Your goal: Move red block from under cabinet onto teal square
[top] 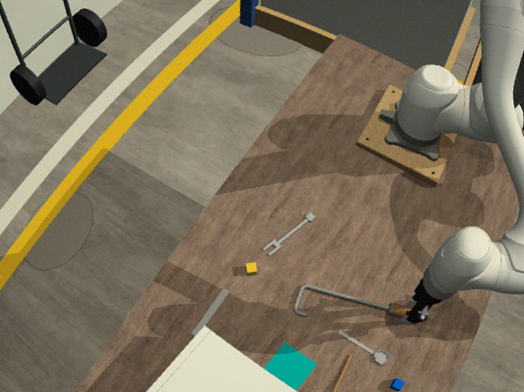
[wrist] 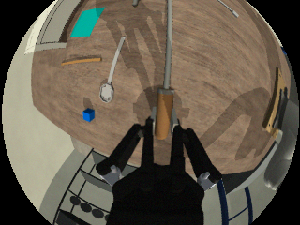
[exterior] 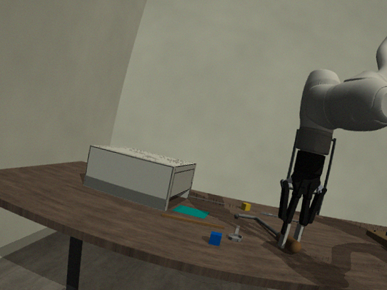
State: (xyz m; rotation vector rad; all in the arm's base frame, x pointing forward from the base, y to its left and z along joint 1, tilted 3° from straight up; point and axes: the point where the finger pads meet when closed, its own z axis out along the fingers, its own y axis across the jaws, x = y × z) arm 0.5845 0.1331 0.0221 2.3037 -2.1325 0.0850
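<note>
The pincer (top: 416, 314) is clamped on the wooden handle (top: 397, 309) of the hook tool (top: 339, 295), which lies flat on the table (top: 357, 195). The red block is hidden from every view; the teal square (top: 290, 366) lies at the cabinet's (top: 218, 390) 1 o'clock
</note>
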